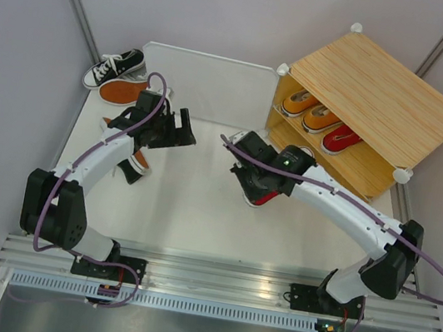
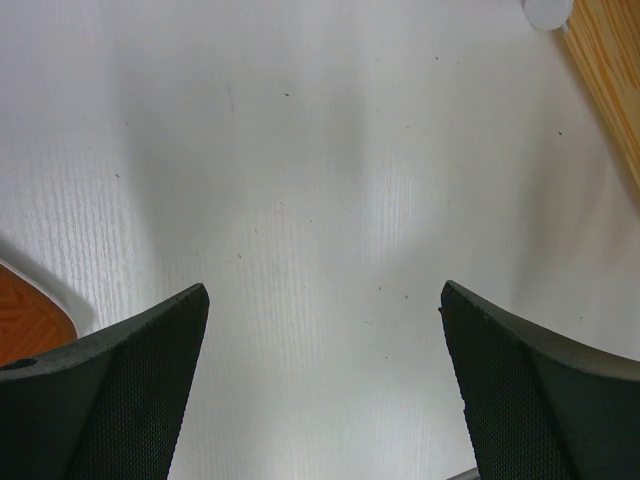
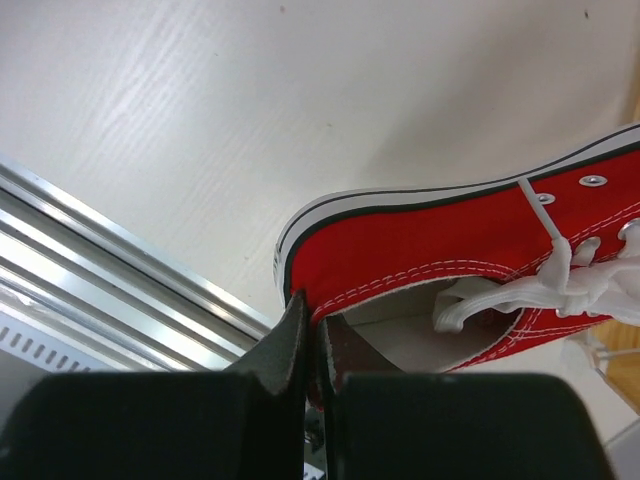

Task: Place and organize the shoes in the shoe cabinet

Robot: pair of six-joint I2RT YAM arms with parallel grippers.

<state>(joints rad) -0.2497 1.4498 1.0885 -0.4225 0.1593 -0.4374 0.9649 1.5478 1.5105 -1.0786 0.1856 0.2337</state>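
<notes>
With the right gripper (image 3: 312, 335) clamped on the red shoe (image 3: 420, 245) at its heel rim, mid-frame, and the left gripper (image 2: 322, 300) wide open and empty, lift level, then ease it beside the other red shoe (image 1: 341, 139) in the cabinet (image 1: 377, 89), upper right.

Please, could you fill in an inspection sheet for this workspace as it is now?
Surface: white table, speckled.
Job's things: cabinet holds orange pair and red shoe; black shoe and sole-up orange shoe at far left; second red shoe gripped.
Clutter: nothing seen.
Grippers: left gripper, jaws open above table; right gripper, jaws shut on second red shoe's rim.
Cables: purple cable along each arm.
Surroundings: grey walls; metal rail at near edge.
</notes>
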